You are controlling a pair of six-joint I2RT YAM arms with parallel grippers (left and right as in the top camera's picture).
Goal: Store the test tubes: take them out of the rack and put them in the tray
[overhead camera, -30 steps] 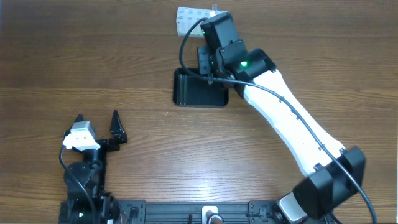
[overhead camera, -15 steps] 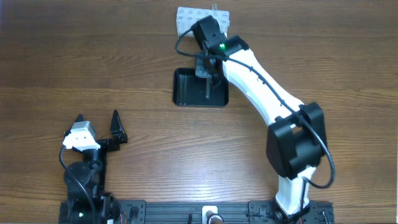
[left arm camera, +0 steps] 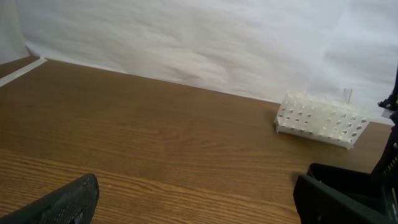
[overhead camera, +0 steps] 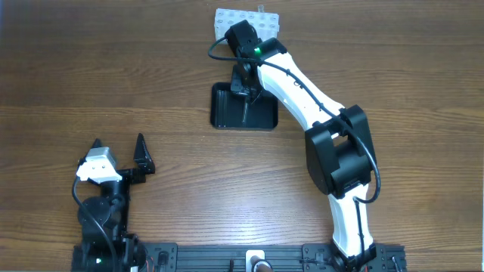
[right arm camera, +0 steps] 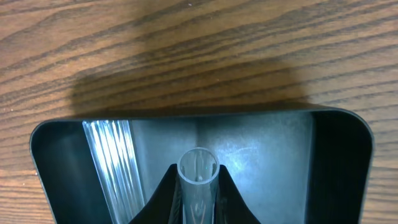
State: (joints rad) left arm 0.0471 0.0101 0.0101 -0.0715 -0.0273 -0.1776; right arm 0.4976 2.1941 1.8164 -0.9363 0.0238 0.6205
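One clear glass test tube is clenched in my right claw, long axis pointing down toward the floor of the black rectangular tray beneath, beside two more tubes lying flat there; my left claw sits released, well apart.

wood table: black tray, white rack.
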